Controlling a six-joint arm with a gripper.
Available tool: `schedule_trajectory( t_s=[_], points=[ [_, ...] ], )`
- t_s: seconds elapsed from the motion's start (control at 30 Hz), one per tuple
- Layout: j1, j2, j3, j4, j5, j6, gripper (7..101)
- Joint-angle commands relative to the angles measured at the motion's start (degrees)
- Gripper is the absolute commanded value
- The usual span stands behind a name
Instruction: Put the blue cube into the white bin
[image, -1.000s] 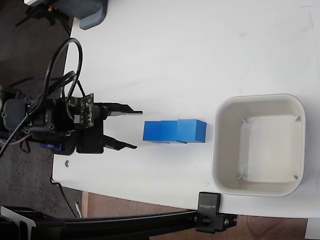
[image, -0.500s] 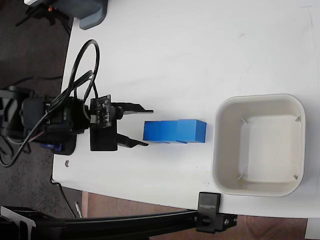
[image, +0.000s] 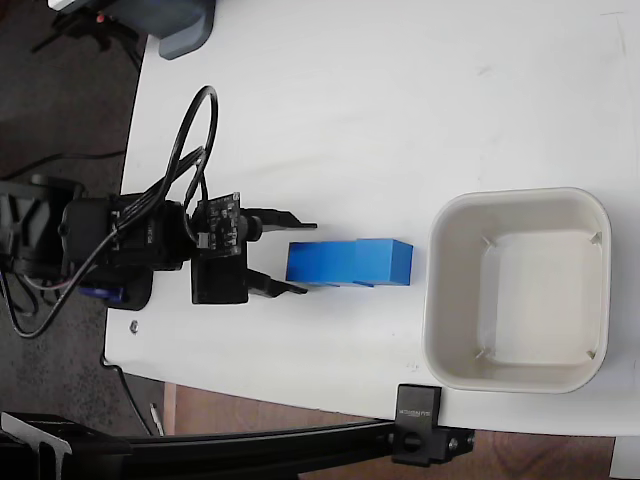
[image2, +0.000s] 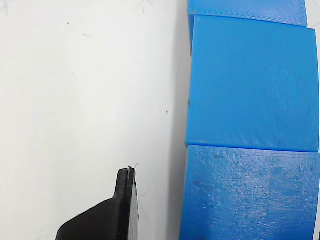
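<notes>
Progress: nothing is in the white bin (image: 432, 300) yet; I judge the task at the approach, with grasp, carry and drop all left to do.
Blue cube: the blue cube (image: 304, 263) is the end one of a touching row of three, the one farthest from the white bin, resting on the table (image: 350, 100).
Other cubes: the two matching cubes (image: 382, 262) lie between it and the white bin, the last one near the bin's wall but apart from it.
My gripper: my gripper (image: 296, 253) is spread wide and holds nothing; its two fingertips sit either side of the blue cube's end farthest from the bin, just starting to straddle it.
Contact: I cannot tell whether either fingertip touches the cube.
Wrist view: one finger (image2: 107, 212) shows just beside the blue cube (image2: 247, 192) with a strip of table between; the other finger is out of frame.
Cut off: the cubes run past the edge of the wrist view, and the white bin is not in it.
Height: whether my fingertips are down at table level I cannot judge.
Bin interior: bare, as far as the fixed view shows.
</notes>
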Motion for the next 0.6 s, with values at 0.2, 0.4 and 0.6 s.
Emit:
schedule_trajectory(
  t_s=[0.2, 0.4, 0.6],
  points=[
    [0.62, -2.37, -1.93, -3.16, 1.14, -0.26, 96.2],
    [0.97, -2.29, -1.93, -3.25, 1.67, -0.44, 92.2],
    [1.41, -1.76, -1.76, -3.52, 2.72, 0.0, 81.2]
  ],
)
